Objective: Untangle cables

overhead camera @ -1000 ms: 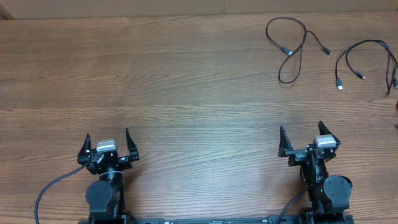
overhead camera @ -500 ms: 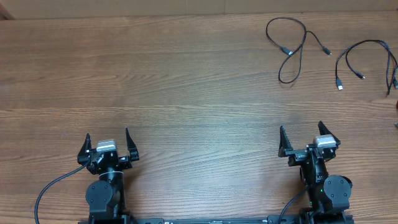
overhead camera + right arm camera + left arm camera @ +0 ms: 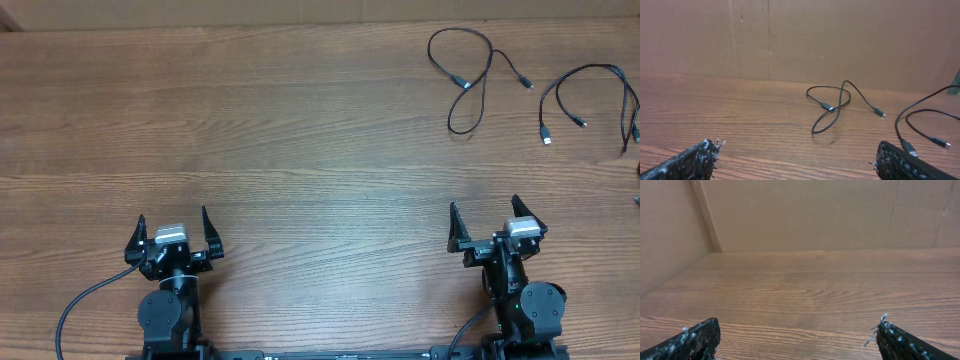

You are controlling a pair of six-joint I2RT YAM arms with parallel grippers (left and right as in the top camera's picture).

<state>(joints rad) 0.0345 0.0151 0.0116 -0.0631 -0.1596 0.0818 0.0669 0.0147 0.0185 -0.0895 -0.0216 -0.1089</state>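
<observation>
Two thin black cables lie apart on the wooden table at the far right. One looped cable point(image 3: 470, 75) crosses over itself; it also shows in the right wrist view point(image 3: 832, 107). A second cable point(image 3: 590, 90) with small plug ends lies to its right, near the table's right edge, and shows in the right wrist view point(image 3: 920, 125). My left gripper point(image 3: 172, 232) is open and empty at the front left. My right gripper point(image 3: 495, 222) is open and empty at the front right, well in front of the cables.
A brown cardboard wall point(image 3: 840, 40) stands behind the table's far edge. A thicker black arm cable point(image 3: 75, 305) curls by the left arm's base. Another dark cord end point(image 3: 632, 130) pokes in at the right edge.
</observation>
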